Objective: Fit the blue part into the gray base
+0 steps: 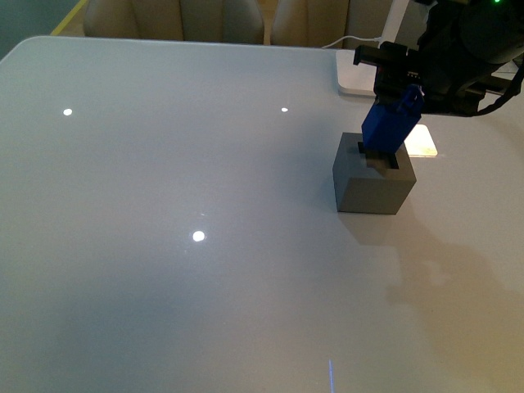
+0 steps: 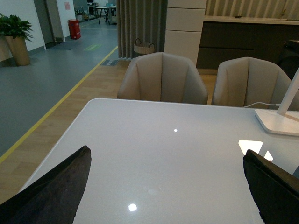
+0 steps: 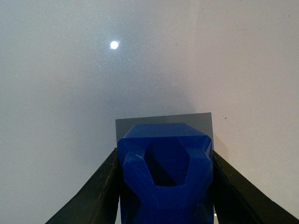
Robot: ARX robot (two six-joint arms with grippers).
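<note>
The blue part [image 1: 391,124] looked like glossy plastic, the gray base [image 1: 372,190] matt, the bench [image 1: 164,246] smooth and reflective.

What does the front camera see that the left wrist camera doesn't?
Only the front view: the right gripper holding the blue part, tilted, its lower end in the hole of the gray base.
Only the left wrist view: the open, empty left gripper, a plant, a red bin and the room's floor.
Both: the white table, the lamp base and two beige chairs.
</note>
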